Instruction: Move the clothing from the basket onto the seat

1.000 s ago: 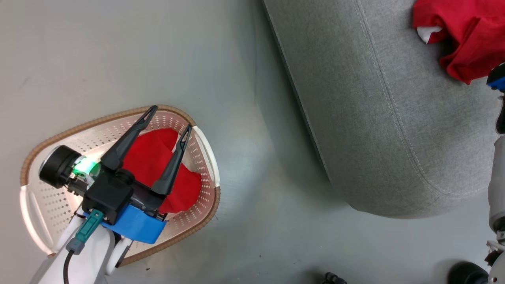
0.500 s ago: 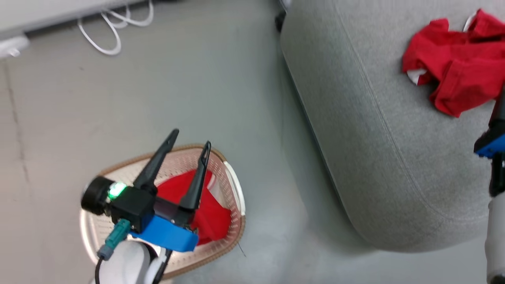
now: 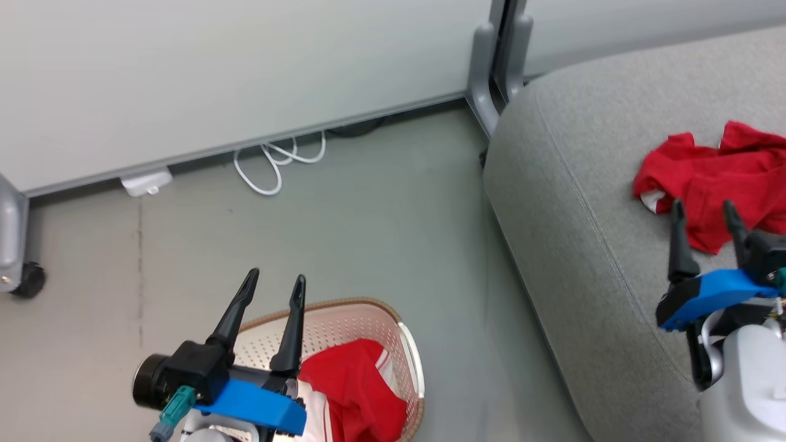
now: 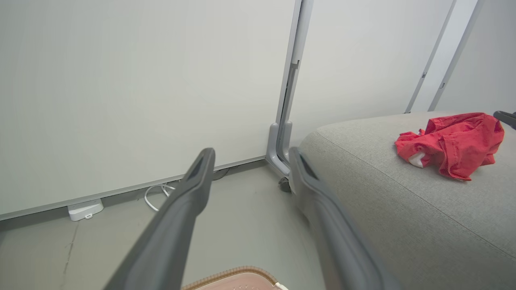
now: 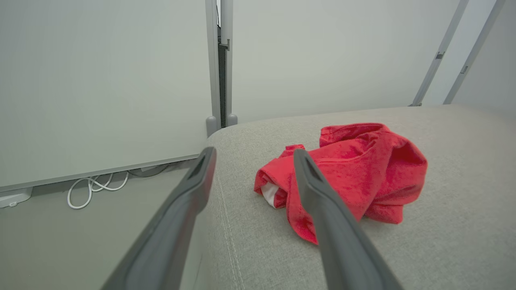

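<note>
One red garment [image 3: 353, 393] lies in the basket [image 3: 350, 325] on the floor [image 3: 368, 215]. The other red garment [image 3: 718, 178] sits crumpled on the seat [image 3: 571, 245]. The left end effector [image 3: 276, 277] hangs above the basket, fingers apart, holding nothing. The right end effector [image 3: 703, 209] hangs above the seat beside that garment, fingers apart, empty too.

Both empty, spread apart: left claw [image 3: 276, 275], right claw [image 3: 702, 203].

Lab-like test space: wheeled grey partition panels [image 3: 245, 73], bare grey floor [image 3: 381, 221], loose white cable [image 3: 276, 164].
</note>
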### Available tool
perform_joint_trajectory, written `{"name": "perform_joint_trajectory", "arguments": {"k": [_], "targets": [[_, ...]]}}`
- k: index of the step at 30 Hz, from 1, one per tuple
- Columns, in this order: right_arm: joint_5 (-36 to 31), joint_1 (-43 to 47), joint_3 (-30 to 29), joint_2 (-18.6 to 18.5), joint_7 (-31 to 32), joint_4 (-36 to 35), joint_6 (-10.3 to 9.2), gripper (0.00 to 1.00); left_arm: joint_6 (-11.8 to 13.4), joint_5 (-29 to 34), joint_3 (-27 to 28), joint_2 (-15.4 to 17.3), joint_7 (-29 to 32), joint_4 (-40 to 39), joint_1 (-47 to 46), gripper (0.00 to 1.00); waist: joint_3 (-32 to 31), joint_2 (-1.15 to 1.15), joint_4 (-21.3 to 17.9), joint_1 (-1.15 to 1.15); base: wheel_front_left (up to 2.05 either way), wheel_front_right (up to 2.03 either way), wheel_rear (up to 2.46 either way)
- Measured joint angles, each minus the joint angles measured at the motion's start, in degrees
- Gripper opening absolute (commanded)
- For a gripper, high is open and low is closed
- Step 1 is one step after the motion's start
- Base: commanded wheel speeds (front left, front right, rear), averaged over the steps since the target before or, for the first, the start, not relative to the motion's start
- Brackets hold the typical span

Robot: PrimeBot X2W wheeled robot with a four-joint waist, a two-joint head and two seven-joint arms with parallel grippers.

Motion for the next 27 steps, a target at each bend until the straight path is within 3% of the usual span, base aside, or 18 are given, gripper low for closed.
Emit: {"name": "perform_joint_trajectory", "arguments": {"k": [9,27], "targets": [[2.43,7.77,6.90,0.76,2.11,-7.38,0.00,1.00,-0.01,0.60,3.45,-1.99,0.00,1.99,3.08,1.00,-5.39,0.00,3.90,0.00,0.00,0.00,0.00],[8.04,20.93,14.40,2.24,4.65,-20.08,0.00,1.00,-0.22,0.53,7.25,-2.20,0.00,8.09,3.37,1.00,-9.64,0.00,11.77,0.01,0.00,0.00,0.00]]}}
